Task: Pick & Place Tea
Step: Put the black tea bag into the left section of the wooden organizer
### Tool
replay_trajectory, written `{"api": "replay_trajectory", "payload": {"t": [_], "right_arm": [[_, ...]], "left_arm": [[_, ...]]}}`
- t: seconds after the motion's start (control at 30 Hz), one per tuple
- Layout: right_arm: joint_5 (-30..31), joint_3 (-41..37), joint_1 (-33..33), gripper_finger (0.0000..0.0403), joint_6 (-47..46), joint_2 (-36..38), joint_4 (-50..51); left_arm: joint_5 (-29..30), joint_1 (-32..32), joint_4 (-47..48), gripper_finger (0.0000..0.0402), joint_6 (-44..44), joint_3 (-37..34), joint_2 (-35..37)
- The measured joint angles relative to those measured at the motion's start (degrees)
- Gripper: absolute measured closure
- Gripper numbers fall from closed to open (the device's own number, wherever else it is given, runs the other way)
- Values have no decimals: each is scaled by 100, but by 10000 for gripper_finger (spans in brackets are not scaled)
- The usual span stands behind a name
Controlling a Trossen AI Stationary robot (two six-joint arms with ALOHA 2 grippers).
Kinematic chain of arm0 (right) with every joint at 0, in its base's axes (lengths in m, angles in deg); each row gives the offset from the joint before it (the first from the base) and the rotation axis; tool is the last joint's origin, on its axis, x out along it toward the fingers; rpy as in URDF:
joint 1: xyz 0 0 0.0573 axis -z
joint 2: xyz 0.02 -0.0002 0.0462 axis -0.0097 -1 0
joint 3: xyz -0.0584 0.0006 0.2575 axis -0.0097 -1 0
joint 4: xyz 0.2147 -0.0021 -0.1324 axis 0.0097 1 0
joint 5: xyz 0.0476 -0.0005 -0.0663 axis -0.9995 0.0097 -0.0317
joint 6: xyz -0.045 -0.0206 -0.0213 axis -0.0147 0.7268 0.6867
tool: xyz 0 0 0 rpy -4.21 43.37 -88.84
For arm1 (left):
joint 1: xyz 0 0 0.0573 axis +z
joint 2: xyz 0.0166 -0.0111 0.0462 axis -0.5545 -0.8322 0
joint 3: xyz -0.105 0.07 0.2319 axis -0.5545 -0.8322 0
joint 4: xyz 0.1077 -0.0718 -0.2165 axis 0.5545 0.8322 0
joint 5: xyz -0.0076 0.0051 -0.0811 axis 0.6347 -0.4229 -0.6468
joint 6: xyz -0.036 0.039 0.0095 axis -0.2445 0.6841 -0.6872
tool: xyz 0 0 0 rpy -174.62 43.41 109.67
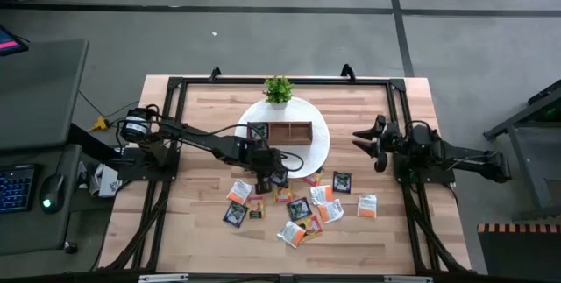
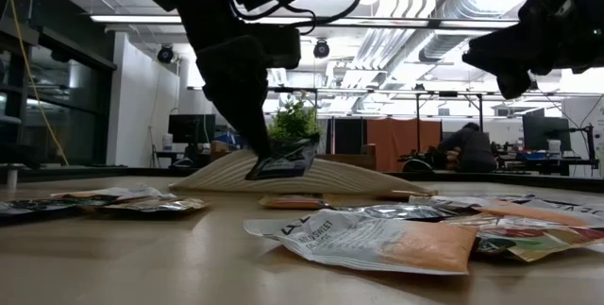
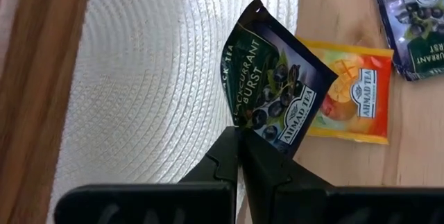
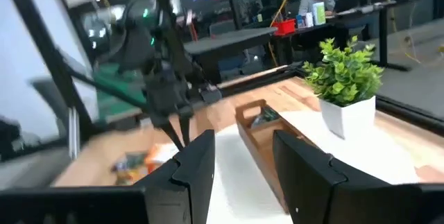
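A dark blackcurrant sachet (image 3: pixel 276 96) hangs pinched by one corner in the left end effector (image 3: pixel 238 141), clear of the white woven mat (image 3: pixel 159 78), probably bound for the wooden tray (image 1: pixel 289 132). Loose sachets (image 1: pixel 302 208) litter the counter (image 1: pixel 394 230). The right end effector (image 4: pixel 243 161) waits half-open, empty. The tray's contents are hard to see.

A small green plant (image 1: pixel 279 89) in a white pot stood on a round white mat (image 1: pixel 320 143). A brown wooden tray (image 1: pixel 290 132) sat beside it.
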Motion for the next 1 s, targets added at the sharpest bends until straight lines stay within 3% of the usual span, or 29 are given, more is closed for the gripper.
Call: {"api": "replay_trajectory", "payload": {"t": [0.17, 0.37, 0.5, 0.67, 0.83, 1.0], "right_arm": [[249, 0, -11, 261, -903, 1, -201], [219, 0, -154, 261, -1270, -132, -254], [-252, 0, -427, 261, -1393, -628, -557], [-123, 0, -880, 261, -1427, -1741, -1294], [350, 0, -1266, 261, -1340, -3356, -2529], [280, 208, -1438, 261, -1399, -5067, -3560]], "left_arm": [[199, 0, -135, 399, -262, 0, 0], [281, 0, -128, 399, -346, 0, 0], [319, 0, -126, 399, -368, 0, 0], [325, 0, -124, 399, -368, 0, 0], [327, 0, -124, 399, -368, 0, 0], [332, 0, -126, 399, -341, 0, 0]]}}
